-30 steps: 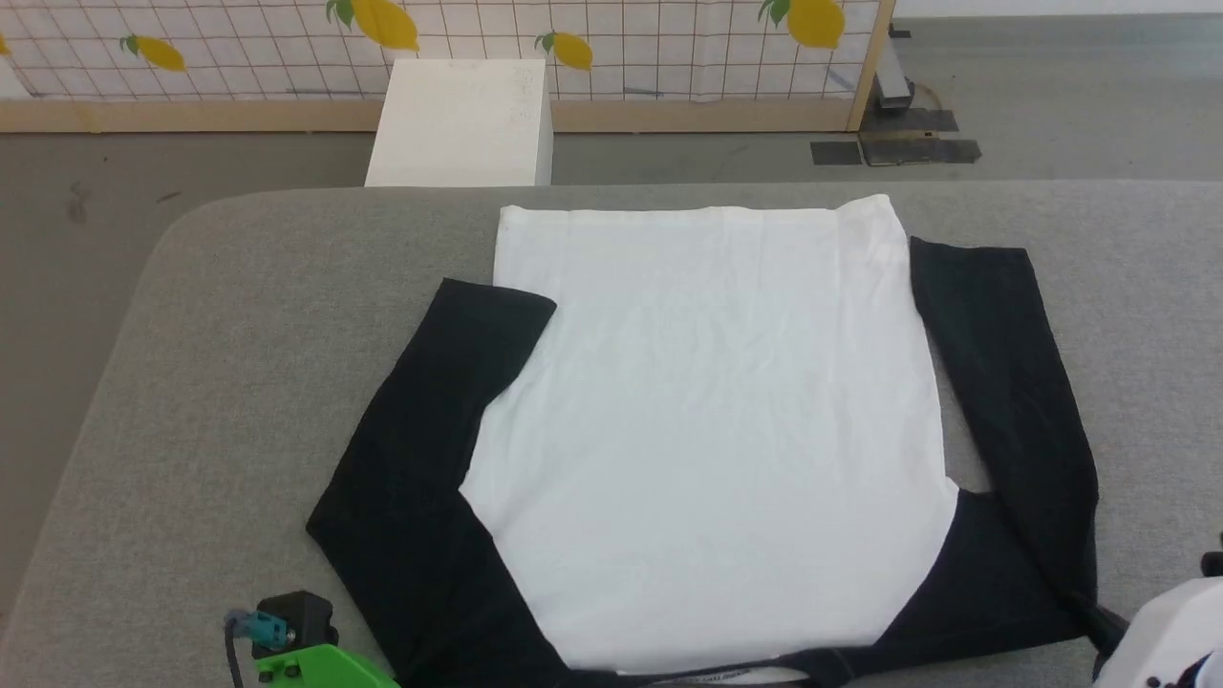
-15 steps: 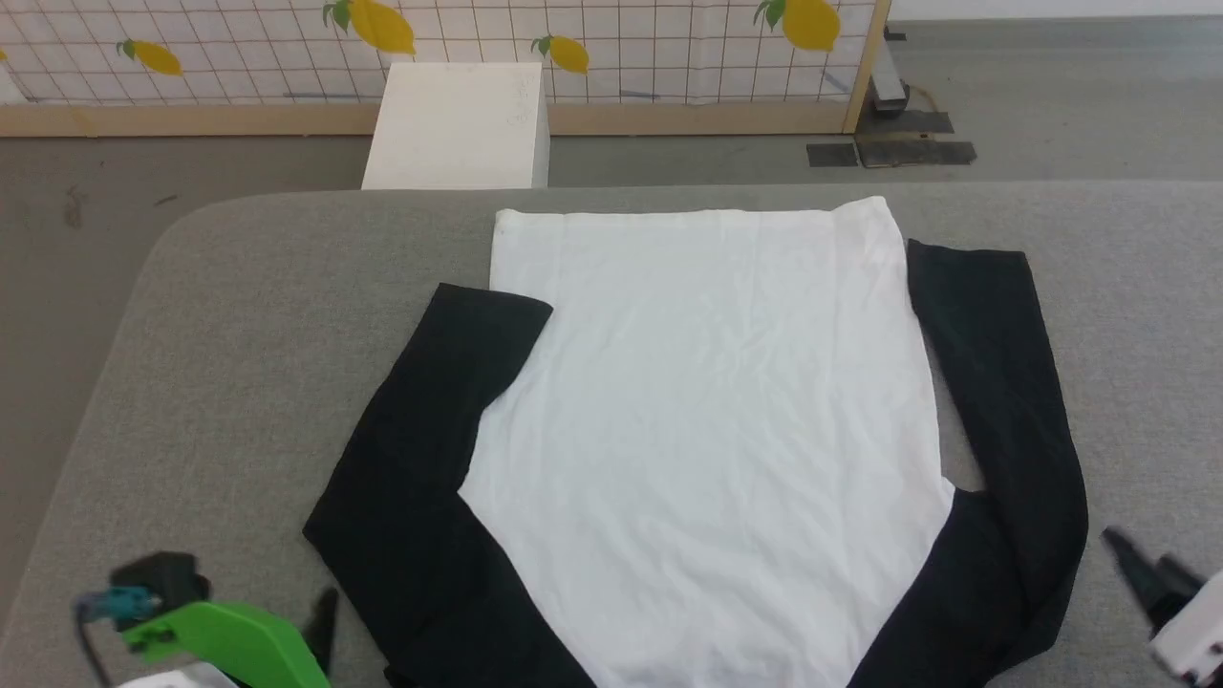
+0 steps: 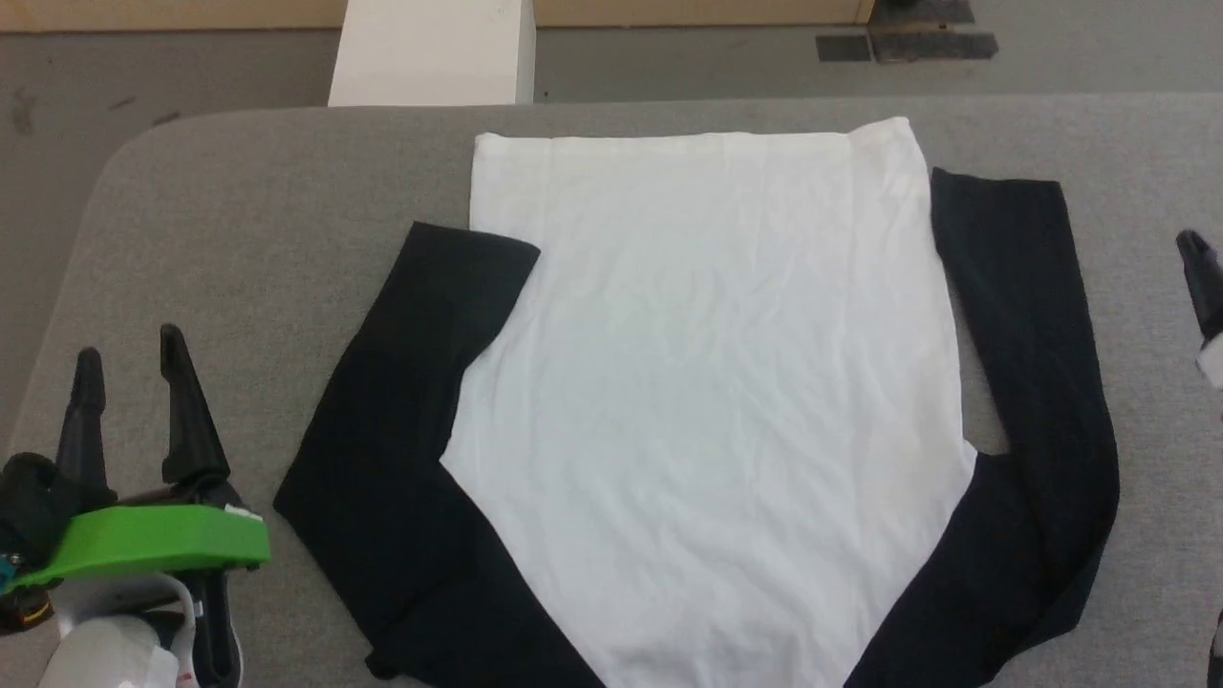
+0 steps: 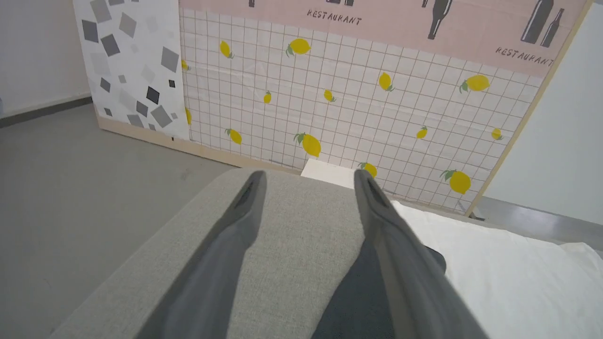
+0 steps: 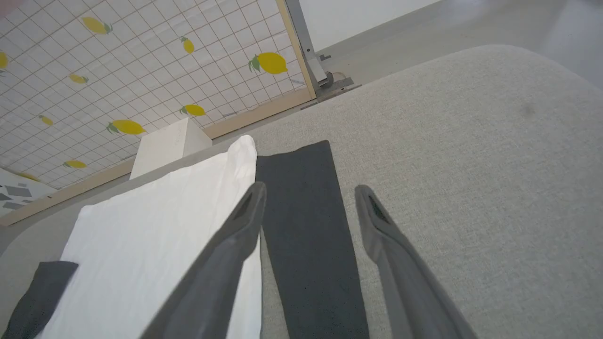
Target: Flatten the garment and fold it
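Now the left claw (image 3: pixel 130 344) hovers wide open and empty over the table (image 3: pixel 239 191), left of the shirt (image 3: pixel 707 382). The left sleeve (image 3: pixel 401 411) lies to its right and is this arm's nearer target. Spread flat mid-table, the shirt runs lengthwise away from the robot, hem far, with both black sleeves lying alongside the white body. The right claw (image 5: pixel 311 188), likewise wide and empty, hangs to the right of the right sleeve (image 3: pixel 1032 382), fingers roughly parallel to it. Each arm probably folds its own sleeve inward.
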